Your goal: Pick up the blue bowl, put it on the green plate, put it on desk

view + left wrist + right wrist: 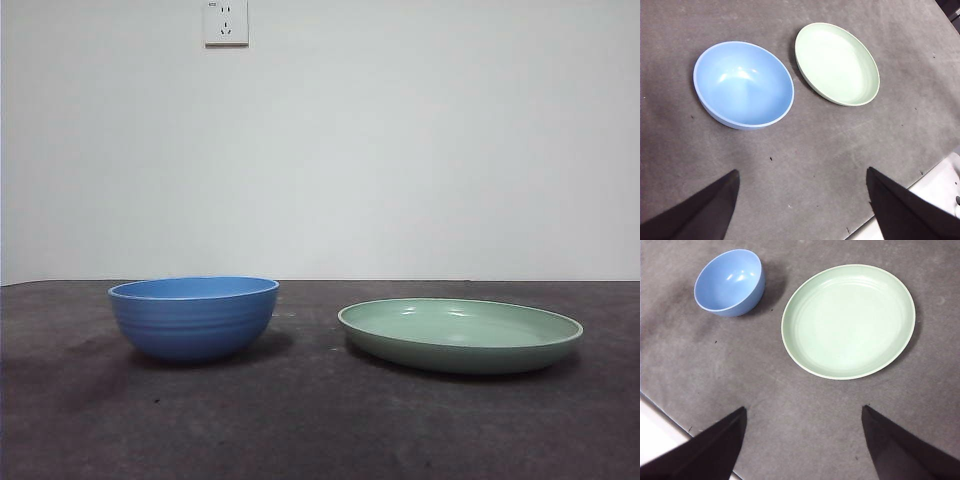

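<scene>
- Ridged blue bowl (193, 317) sits upright on the scuffed matte desk (320, 420), beside the glossy, shallow green plate (460, 335), not touching.
- Left gripper (802, 200) and right gripper (802, 437) hang above, jaws spread, empty.

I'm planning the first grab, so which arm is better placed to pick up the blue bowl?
Probably the left. In its wrist view the blue bowl lies nearer the open left gripper. The open right gripper sits closer to the green plate. Both bowl and plate are empty and apart.
</scene>
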`<control>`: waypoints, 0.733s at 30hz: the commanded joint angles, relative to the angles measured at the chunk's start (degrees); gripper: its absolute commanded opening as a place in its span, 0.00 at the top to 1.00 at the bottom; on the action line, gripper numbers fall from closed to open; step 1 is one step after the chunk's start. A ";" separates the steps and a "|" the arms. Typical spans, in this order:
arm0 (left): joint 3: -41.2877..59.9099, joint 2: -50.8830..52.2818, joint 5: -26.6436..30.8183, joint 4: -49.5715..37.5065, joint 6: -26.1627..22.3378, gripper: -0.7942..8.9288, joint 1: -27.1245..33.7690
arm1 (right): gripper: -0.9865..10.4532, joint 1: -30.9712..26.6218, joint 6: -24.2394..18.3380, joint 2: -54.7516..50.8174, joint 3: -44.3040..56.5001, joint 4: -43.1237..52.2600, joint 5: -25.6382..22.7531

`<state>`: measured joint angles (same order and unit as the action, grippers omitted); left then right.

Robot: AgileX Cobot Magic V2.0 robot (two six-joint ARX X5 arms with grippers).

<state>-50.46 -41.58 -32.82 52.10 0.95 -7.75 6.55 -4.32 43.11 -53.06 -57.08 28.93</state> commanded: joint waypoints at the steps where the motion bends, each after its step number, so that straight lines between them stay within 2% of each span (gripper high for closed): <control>1: -1.03 -0.42 -0.09 -0.68 0.17 0.49 -0.15 | 0.59 0.13 -0.17 0.22 -1.16 0.48 0.17; 8: -1.64 -2.29 0.59 -1.11 1.36 0.49 -0.20 | 0.59 0.13 -0.17 0.22 -1.16 0.48 0.17; 18: -8.92 -12.94 6.97 -2.12 1.64 0.50 -2.84 | 0.59 0.13 -0.17 0.24 -1.16 0.50 0.17; 22: -12.31 -19.65 12.15 -3.34 1.64 0.50 -5.25 | 0.59 0.13 -0.15 0.24 -1.16 0.48 0.17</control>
<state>-61.06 -59.46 -21.96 49.50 2.46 -12.49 6.55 -4.32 43.11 -53.08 -57.08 28.93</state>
